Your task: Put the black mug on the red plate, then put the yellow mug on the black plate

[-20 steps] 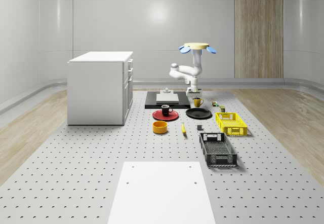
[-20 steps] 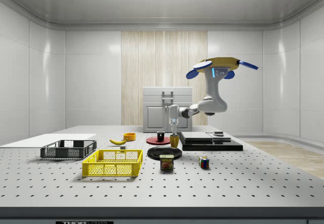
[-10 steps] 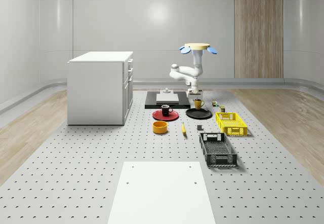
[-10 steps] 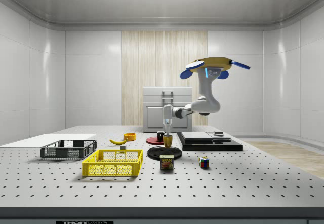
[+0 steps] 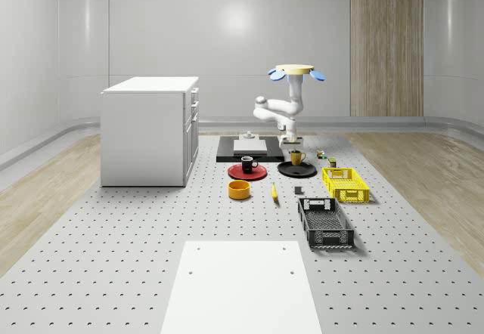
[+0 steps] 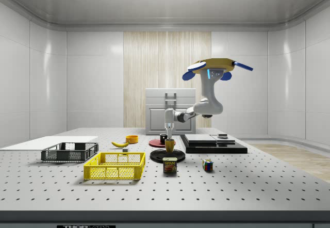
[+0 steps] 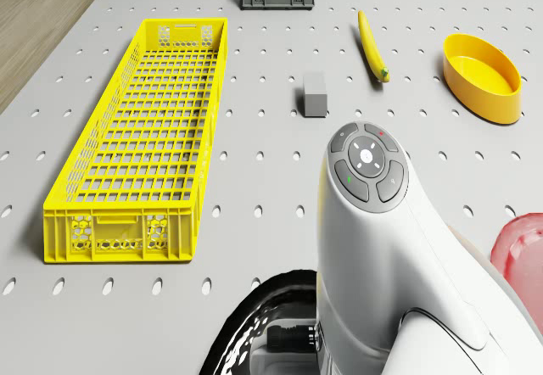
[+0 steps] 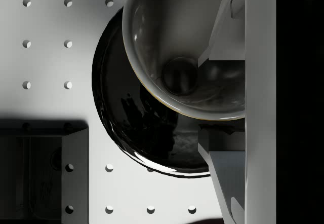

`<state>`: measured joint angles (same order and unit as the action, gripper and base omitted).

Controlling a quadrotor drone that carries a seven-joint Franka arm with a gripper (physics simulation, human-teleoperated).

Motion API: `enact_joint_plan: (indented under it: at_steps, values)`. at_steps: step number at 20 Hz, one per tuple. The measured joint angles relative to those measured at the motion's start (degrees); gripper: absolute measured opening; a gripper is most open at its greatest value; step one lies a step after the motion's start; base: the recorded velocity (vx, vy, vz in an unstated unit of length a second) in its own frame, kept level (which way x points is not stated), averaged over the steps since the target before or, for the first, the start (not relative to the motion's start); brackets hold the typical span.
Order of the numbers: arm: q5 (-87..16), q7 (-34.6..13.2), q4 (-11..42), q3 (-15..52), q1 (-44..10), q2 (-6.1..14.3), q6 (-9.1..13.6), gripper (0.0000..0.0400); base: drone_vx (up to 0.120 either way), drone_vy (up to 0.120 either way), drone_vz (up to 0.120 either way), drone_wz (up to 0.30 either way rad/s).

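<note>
Hovering above the tabletop; jaws pinching yellow mug over black plate. Nearby: yellow crate, banana, spam can.

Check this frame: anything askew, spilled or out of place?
Nothing stands out. The black mug sits upright on the red plate; the gripper holds the yellow mug upright over the black plate.

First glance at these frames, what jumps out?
The drone hovering above the perforated table, its white arm reaching down so the gripper holds the yellow mug over the black plate. The black mug already sits on the red plate. Nearer the front in the whole-scene view, a bright yellow crate stands out.
</note>
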<state>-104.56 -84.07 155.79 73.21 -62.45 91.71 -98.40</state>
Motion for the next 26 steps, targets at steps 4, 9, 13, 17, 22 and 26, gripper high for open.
enact_joint_plan:
  at_steps: [4, 9, 13, 17, 22, 26]
  values:
    - [-2.2, -0.1, -0.8, -2.4, -0.6, -0.2, -1.0, 0.0110, 0.000, 0.000, 0.000, 0.000]
    - [-4.2, -0.2, -1.7, -4.6, -1.2, -0.6, -1.8, 0.0192, 0.000, 0.000, 0.000, 0.000]
    - [-4.0, -0.2, -1.5, -4.3, -1.1, -0.7, -1.5, 0.0323, 0.000, 0.000, 0.000, 0.000]
    - [-2.0, 0.0, -0.7, -2.0, -0.4, -0.6, -0.4, 0.0372, 0.000, 0.000, 0.000, 0.000]
    - [0.8, 0.1, 0.3, 1.1, 0.4, -0.5, 0.9, 0.0392, 0.000, 0.000, 0.000, 0.000]
    - [1.9, 0.2, 0.7, 2.3, 0.7, -0.4, 1.4, 0.0397, 0.000, 0.000, 0.000, 0.000]
